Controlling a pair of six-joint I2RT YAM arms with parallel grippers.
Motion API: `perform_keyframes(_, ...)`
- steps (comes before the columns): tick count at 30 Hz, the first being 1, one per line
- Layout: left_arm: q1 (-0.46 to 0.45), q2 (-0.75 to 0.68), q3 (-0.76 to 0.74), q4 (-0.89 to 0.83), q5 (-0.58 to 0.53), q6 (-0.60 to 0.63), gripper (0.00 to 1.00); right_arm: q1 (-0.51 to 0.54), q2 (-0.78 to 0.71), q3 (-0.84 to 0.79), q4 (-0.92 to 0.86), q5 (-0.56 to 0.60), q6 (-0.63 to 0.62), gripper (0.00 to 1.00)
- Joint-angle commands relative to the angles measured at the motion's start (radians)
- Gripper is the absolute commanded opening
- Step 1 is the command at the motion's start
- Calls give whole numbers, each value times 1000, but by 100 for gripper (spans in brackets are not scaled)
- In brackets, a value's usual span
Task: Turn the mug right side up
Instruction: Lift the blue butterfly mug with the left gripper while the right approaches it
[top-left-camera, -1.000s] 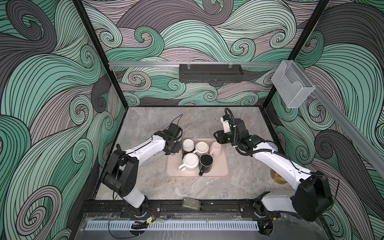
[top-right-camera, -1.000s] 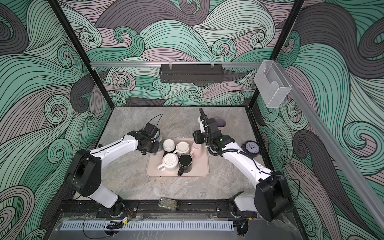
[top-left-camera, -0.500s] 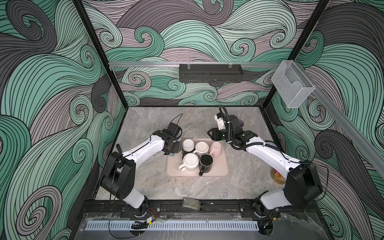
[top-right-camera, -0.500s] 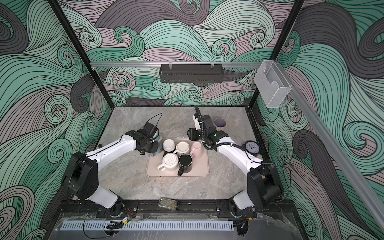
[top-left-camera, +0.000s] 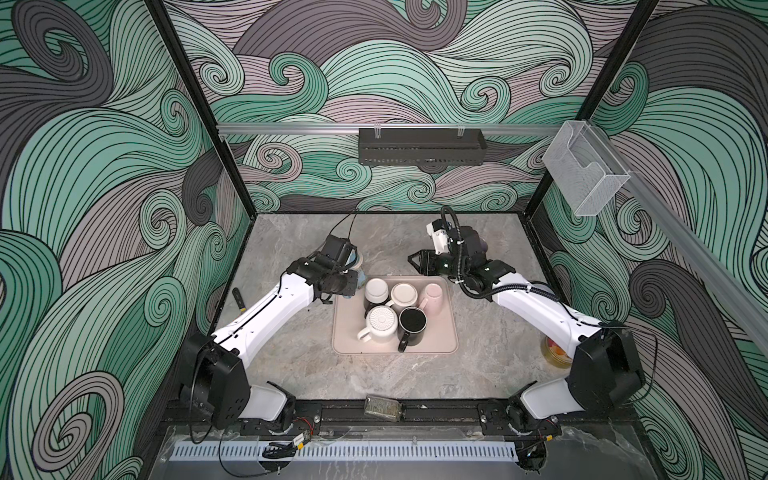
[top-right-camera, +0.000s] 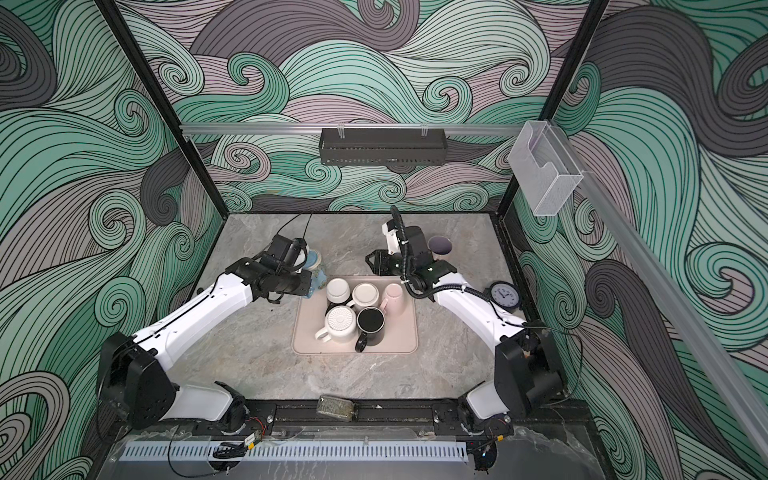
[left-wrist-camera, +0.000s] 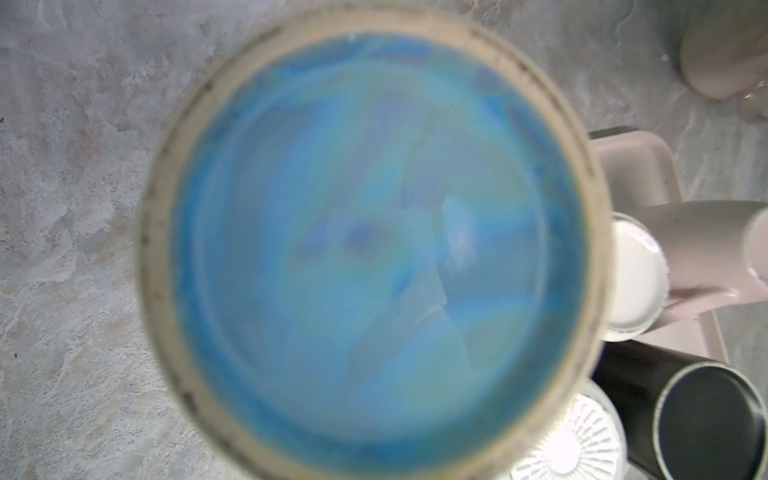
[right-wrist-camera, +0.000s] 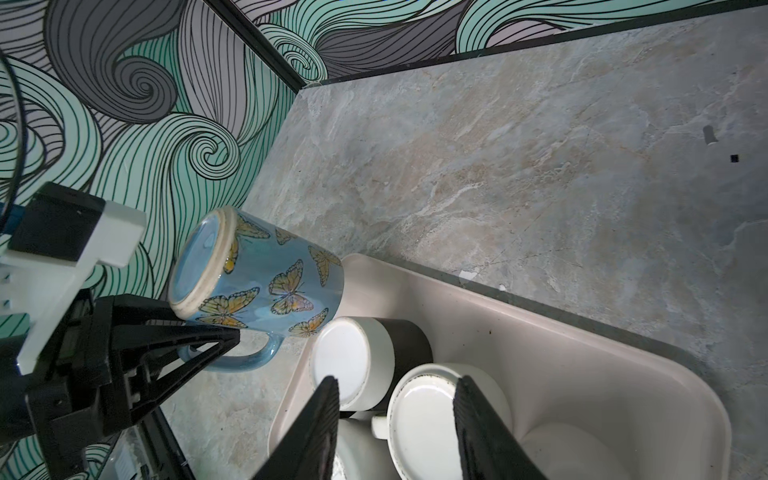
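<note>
Right wrist, mug (right-wrist-camera: 266, 282) tilted beside tray (right-wrist-camera: 540, 345) corner

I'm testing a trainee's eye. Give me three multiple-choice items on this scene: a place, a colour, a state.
1. Where is the butterfly mug? A on a hook; B in the left hand, by the tray's far left corner; C in a sink.
2. The tray's mouth-up mug is: A red; B black; C green.
3. The right hand is: A open, empty; B shut on a spoon; C shut on a cloth.
1B: its handle is pinched there. 2B: its dark hollow faces up. 3A: jaws apart, gripping nothing.
</note>
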Motion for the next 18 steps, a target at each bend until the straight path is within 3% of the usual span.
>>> perform_keyframes(1,-5,-93,54,155,29,-14,0,4,-26,10,54,-58,48,47)
perform_keyframes(10,9,-216,19,431,215,-114,0,1,-41,-20,206,-200,143,47)
perform_keyframes(18,50,-251,-45,699,367,-268,0,-22,-47,-69,506,-395,341,47)
